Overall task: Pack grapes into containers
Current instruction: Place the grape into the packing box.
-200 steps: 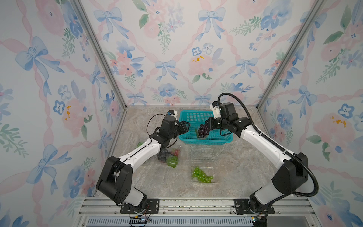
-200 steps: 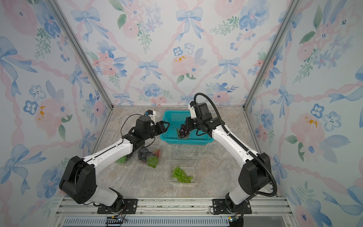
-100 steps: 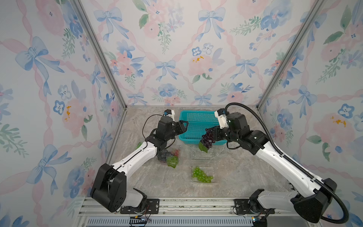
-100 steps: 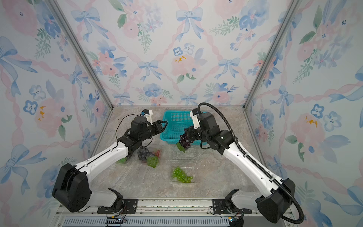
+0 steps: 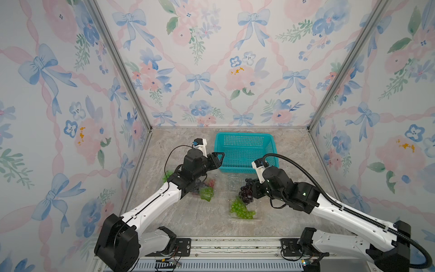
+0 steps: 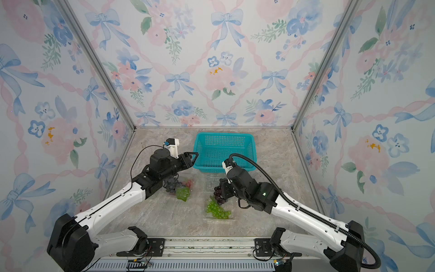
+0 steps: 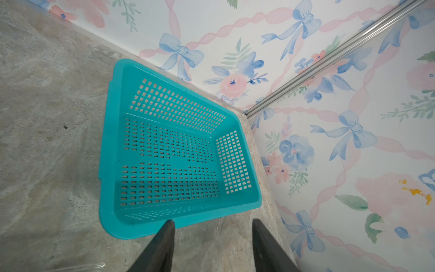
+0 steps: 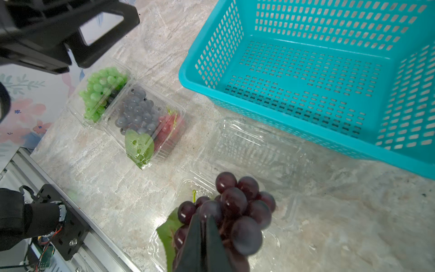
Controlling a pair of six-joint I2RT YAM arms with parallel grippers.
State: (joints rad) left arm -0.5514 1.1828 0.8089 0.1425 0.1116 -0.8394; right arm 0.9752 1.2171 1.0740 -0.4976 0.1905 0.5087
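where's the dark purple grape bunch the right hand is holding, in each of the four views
top view: dark purple bunch sits low, right of centre, just beyond the green grapes.
top view: the bunch sits low, at about mid-width.
left wrist: not in it.
right wrist: bottom centre, pinched in the right hand.
shared landmark: teal basket, seen in all four.

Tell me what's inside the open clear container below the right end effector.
A green grape bunch lies in the container. The dark purple bunch, held by the right end effector, hangs over part of it, hiding whatever lies there.
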